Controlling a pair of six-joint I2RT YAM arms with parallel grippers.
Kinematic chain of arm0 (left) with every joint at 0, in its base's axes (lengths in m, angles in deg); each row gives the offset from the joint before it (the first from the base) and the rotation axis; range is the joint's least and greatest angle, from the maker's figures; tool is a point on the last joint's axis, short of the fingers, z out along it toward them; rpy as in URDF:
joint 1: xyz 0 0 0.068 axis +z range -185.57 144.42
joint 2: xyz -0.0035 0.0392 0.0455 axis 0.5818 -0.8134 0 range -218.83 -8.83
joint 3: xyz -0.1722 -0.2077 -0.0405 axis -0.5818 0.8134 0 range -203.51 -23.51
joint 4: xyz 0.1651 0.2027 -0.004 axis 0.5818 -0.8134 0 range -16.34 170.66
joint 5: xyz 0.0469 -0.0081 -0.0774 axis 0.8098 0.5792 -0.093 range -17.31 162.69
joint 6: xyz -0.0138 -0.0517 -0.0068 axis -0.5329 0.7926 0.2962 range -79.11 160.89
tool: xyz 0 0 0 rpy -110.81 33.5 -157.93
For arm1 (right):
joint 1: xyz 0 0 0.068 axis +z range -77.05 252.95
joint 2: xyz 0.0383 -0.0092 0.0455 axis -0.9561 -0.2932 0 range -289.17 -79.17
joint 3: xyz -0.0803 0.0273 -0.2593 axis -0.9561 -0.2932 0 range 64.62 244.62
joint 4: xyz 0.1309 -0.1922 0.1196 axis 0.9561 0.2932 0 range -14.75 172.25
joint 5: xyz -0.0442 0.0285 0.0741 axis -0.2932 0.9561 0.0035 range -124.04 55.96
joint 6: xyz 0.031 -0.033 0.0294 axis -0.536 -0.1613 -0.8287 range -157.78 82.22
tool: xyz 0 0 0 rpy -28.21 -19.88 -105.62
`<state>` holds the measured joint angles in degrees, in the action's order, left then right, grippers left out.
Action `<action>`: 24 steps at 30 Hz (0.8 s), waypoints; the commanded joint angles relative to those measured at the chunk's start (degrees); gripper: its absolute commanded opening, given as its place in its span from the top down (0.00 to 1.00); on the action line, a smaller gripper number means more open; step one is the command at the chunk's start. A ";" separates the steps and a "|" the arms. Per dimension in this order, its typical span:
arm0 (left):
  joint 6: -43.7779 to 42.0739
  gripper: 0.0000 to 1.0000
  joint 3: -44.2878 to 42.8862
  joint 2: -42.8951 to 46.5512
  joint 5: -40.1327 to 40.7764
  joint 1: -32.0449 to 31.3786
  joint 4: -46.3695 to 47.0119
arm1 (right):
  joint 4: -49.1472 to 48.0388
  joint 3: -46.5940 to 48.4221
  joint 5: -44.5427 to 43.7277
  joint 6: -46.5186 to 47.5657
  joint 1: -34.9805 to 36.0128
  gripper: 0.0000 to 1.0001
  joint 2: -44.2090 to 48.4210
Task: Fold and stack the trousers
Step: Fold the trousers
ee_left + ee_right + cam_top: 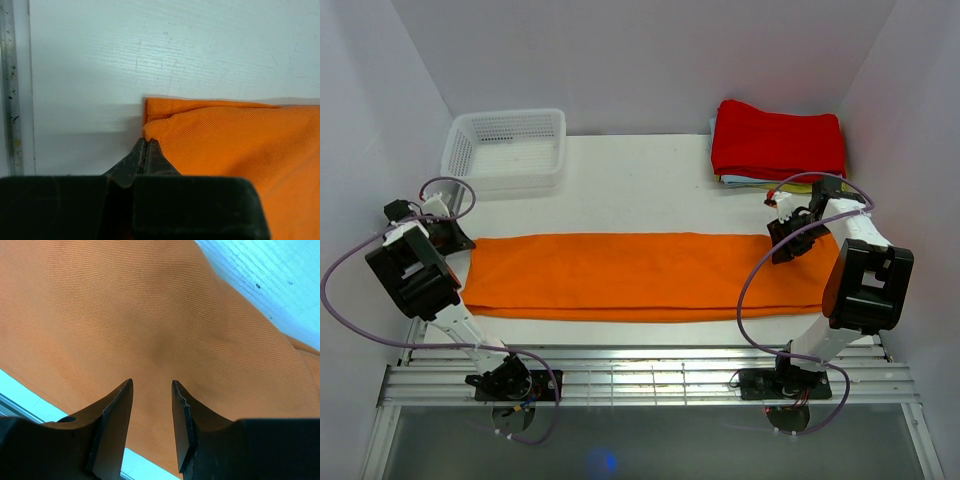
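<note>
On the white table (650, 175) you have the trousers (630, 275) lying as one long orange strip across its near half. Your right gripper (151, 383) hangs with jaws parted over their right end. Your left gripper (145, 145) is closed at their left corner, though you cannot tell whether it has pinched the cloth.

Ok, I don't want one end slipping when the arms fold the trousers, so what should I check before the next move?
1. Left gripper shut at the left corner of the trousers: ok.
2. Cloth actually caught between its jaws: cannot tell.
3. Right gripper gripping the right end: not ok, jaws open over the cloth.
4. Trousers flat in one long strip: ok.
5. Red folded cloth and white basket apart from the trousers: ok.
</note>
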<state>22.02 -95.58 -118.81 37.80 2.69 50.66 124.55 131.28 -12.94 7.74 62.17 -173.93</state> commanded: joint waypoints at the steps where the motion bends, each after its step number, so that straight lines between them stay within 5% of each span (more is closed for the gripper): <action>1: -1.69 1.00 -3.42 6.96 4.37 -0.82 1.87 | 0.10 0.41 0.17 0.71 0.33 0.57 0.28; 8: -6.87 0.91 -4.83 9.16 8.88 -1.26 2.93 | -0.43 -0.12 -0.01 0.98 0.33 0.59 0.10; 11: -7.14 0.61 -5.97 8.20 8.62 -1.26 1.71 | -0.26 -0.03 0.43 1.06 0.42 0.59 0.01; 14: -10.47 0.45 -5.10 10.21 5.47 -1.26 -0.58 | 0.45 -0.12 1.48 2.29 0.59 0.59 1.06; 18: -21.96 0.37 -2.37 16.97 -3.12 -1.26 -11.07 | 2.73 -0.65 2.10 6.59 1.90 0.60 4.14; 22: -54.05 0.38 -0.62 23.47 -12.21 -1.78 -35.17 | 4.84 -1.96 2.19 12.48 6.03 0.65 10.46; 24: -61.42 0.40 3.77 25.59 -13.00 -2.49 -42.29 | 4.76 -3.62 2.45 14.68 10.05 0.66 14.50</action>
<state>-16.15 -95.89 -98.39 33.21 1.11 28.85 126.65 129.05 -12.61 16.20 67.43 -165.65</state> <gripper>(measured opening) 0.610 0.348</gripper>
